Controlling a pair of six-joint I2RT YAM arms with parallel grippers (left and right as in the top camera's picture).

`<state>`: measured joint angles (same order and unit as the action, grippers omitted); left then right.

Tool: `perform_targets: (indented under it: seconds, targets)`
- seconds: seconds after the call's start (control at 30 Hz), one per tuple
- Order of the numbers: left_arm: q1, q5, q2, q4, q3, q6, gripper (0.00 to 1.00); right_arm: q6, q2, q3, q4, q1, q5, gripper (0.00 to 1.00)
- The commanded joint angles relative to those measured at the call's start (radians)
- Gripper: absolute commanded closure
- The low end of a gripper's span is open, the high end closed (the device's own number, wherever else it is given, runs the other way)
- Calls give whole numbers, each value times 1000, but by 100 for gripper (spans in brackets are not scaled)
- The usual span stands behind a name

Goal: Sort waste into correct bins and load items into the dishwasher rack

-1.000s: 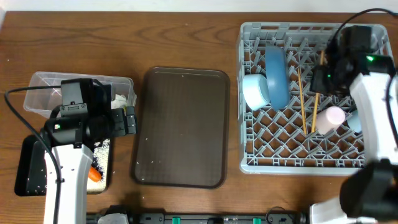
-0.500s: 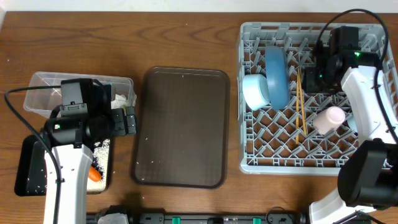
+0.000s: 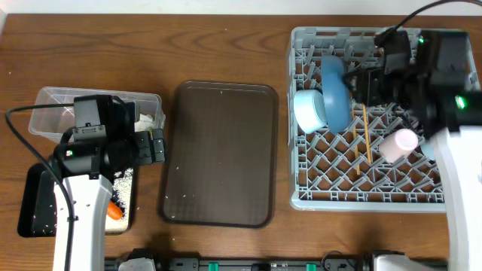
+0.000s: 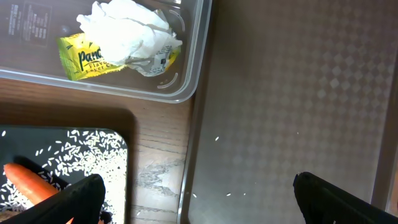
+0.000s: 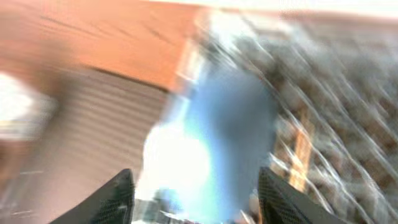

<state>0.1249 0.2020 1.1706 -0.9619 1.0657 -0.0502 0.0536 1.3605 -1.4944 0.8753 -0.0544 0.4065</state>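
Near left, the carrot lies in the black tray. The left gripper is wide open, empty. Far right, chopsticks lie in the rack. The right gripper hangs half open, empty, by the big plate; a low swing could knock it.
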Motion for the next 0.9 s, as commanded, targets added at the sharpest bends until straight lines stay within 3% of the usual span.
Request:
perform_targets:
  seconds: [0.0,0.03,0.33,0.63,0.77,0.87]
  targets:
    - [-2,-12,-2,-2,12,-9,2,-1,-76,-11,-9,-106,158,12]
    - [-2,-12,-2,-2,12,-9,2,-1,-93,-11,-11,-143,154,1]
    - [-2,-12,-2,-2,12,-9,2,-2,-124,-11,31,-327,122,1]
    - [-2,-12,-2,-2,12,-9,2,-36,-185,-11,138,-269,-89,1]
    - [-2,-12,-2,-2,12,-9,2,15,-264,-11,155,-240,-167,1]
    - [-2,-12,-2,-2,12,-9,2,15,-332,-9,180,-229,-315,1]
